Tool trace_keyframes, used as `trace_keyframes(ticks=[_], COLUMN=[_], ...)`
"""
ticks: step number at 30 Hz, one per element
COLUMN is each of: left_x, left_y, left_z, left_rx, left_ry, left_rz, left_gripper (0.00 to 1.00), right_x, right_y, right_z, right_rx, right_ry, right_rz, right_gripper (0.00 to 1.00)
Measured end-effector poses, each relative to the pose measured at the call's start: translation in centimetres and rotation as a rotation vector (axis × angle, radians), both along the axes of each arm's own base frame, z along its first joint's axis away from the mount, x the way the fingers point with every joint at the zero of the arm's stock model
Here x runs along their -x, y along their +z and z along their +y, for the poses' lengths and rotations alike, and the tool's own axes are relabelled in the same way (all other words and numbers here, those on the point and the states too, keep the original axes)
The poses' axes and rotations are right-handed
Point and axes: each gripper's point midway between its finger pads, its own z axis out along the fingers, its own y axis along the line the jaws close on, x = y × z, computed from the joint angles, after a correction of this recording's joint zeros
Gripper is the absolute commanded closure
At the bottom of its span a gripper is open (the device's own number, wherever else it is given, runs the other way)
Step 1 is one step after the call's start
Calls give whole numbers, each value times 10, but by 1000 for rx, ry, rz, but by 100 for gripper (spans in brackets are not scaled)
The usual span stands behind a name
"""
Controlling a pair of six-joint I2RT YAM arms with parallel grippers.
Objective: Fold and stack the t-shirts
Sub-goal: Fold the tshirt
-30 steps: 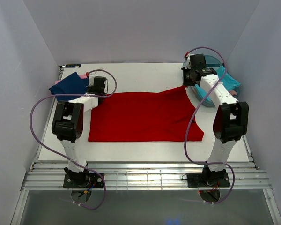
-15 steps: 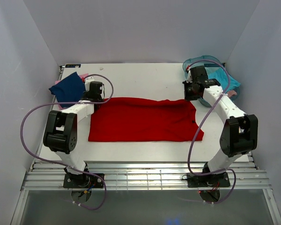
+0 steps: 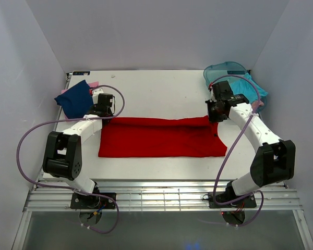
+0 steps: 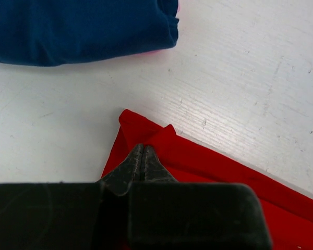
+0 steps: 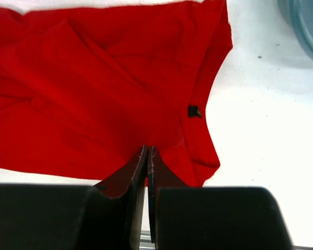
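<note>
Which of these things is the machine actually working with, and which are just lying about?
Part of the job: red t-shirt, pinched by the left end effector and right end effector.
Just lying about: navy t-shirt lying on a pink t-shirt; turquoise t-shirt; teal plastic tub; white table.

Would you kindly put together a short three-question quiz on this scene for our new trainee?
1. True or false: the red t-shirt lies inside the teal tub.
2. Which colour of cloth peeks out from under the navy t-shirt? A pink, B turquoise, C white.
3. Fill in: the jaws of both arms are shut on the ___ t-shirt.

Key: 1 false, it lies on the table. 2 A, the pink cloth. 3 red.
</note>
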Motion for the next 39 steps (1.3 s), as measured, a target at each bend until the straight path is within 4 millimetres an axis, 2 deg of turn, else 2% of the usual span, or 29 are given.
trace_keyframes(ticks=[9,11,13,14,17,20,24,28,31,35,39], left_x=[30,34,38,41,53,64,72,66,53,36,33], left_y=[-7,-5,-4,-5,-11,-14,-3,17,22,2,-29], left_z=[-1,-2,-3,-3,-3,-1,0,-1,-4,-9,-11], left_rx=[1,3,2,2,-5,-24,-31,-17,-18,-32,-54], left_ry=[-4,-6,-9,-8,7,25,35,48,51,49,41], left_rz=[68,73,83,95,143,180,169,103,81,124,206], left_gripper=[100,86,66,53,38,37,37,44,44,40,39], right_x=[32,36,40,41,46,46,38,13,-7,-21,-30], right_y=[-19,-21,-24,-25,-28,-28,-26,-26,-37,-63,-85], right_z=[-10,-13,-17,-19,-27,-35,-37,-21,-1,29,53], right_rx=[56,68,85,96,137,176,195,139,66,-51,-151], right_ry=[-11,-22,-33,-39,-66,-88,-101,-77,-37,30,87], right_rz=[86,94,106,112,125,124,115,84,75,112,141], right_gripper=[92,92,88,76,63,57,58,62,62,61,61])
